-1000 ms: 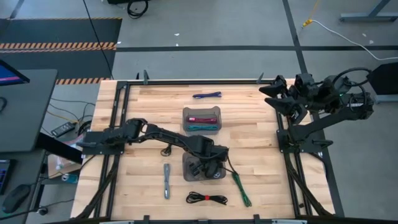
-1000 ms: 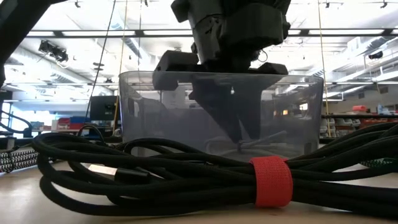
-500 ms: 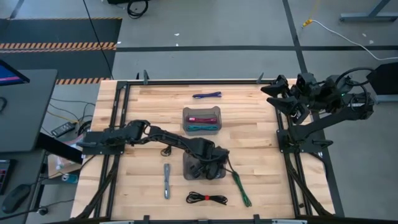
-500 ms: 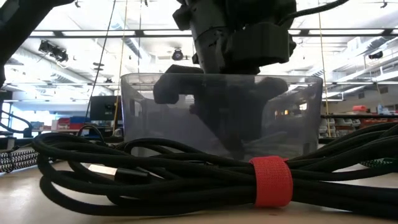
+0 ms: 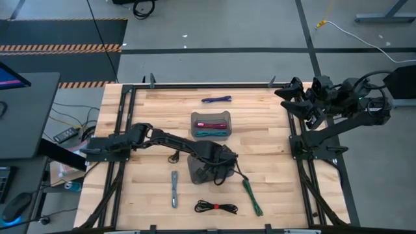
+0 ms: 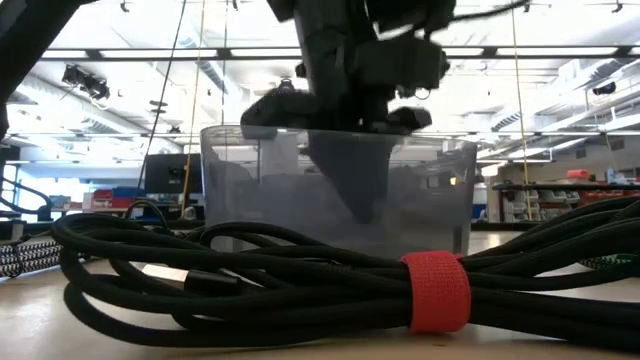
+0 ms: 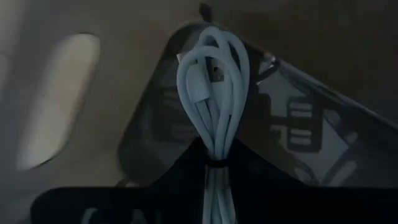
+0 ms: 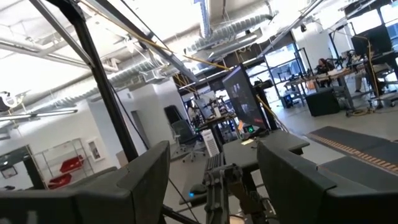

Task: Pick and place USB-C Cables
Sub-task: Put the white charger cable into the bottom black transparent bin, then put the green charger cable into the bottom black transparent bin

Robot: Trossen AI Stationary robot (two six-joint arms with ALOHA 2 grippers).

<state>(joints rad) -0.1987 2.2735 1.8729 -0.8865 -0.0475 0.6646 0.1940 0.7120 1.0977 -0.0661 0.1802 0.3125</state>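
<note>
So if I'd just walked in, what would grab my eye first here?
Probably the left arm's claw dipped into the translucent grey plastic bin near the table's front middle, closed on a bundled white cable. Next, the coiled black cable with a red strap lying in front of that bin, filling the low view. The right arm's claw waits open, raised at the table's far right corner.

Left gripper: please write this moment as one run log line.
left gripper: inside near bin, shut on white cable | right gripper: open, parked at table's far right edge
</note>
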